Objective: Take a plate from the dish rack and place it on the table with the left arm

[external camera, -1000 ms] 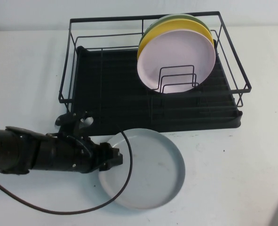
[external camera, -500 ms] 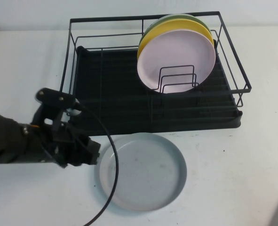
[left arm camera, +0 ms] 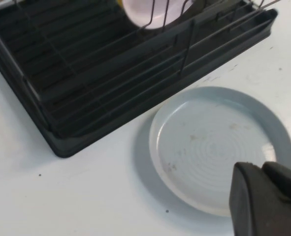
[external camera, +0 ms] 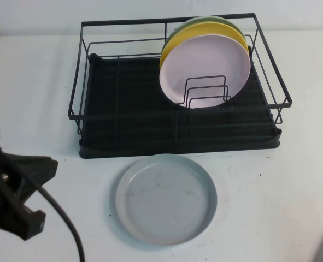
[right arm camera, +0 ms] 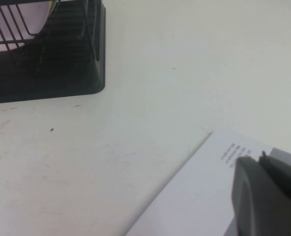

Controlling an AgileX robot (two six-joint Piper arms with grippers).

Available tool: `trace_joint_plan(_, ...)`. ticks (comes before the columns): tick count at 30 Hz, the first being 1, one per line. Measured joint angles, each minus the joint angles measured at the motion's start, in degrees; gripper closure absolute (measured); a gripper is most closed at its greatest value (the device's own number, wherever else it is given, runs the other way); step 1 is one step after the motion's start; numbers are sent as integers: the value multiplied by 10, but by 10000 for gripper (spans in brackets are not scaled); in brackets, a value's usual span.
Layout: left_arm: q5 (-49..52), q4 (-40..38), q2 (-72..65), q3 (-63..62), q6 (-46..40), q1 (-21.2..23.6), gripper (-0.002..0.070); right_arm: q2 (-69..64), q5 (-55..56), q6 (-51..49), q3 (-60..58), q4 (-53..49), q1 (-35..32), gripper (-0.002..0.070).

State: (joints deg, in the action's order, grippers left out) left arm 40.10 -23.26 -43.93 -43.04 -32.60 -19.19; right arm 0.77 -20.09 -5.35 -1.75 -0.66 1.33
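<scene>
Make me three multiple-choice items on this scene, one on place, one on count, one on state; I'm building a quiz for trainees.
1. Where is the grey-blue plate?
A. In the dish rack
B. On the table, in front of the dish rack
C. In the left gripper

2. How many plates stand in the dish rack?
A. One
B. Three
C. Five

3. How does the grey-blue plate lie?
A. Flat, face up
B. On edge
C. Upside down

Answers: 1 B, it rests on the table with the left gripper beside it, not holding it. 2 B, pink, yellow and green. 3 A, its rim faces up. The right gripper hangs over a paper sheet.
</scene>
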Motion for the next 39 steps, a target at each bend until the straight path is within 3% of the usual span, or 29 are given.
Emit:
trace_joint_plan(17,31,56,48,4,0,0,676,0,0,0,0,0,0,696)
trace_joint_plan(22,26,125,96,20,46,0,676,0,0,0,0,0,0,697)
trace_joint_plan(28,-78,240,211,160,238,0,676,0,0,0,0,0,0,697)
trace_joint_plan(34,-232,270,353,350,275,0,676,0,0,0,0,0,0,696)
trace_joint_plan(39,-268,273,440,438,278,25,676,0,0,0,0,0,0,696)
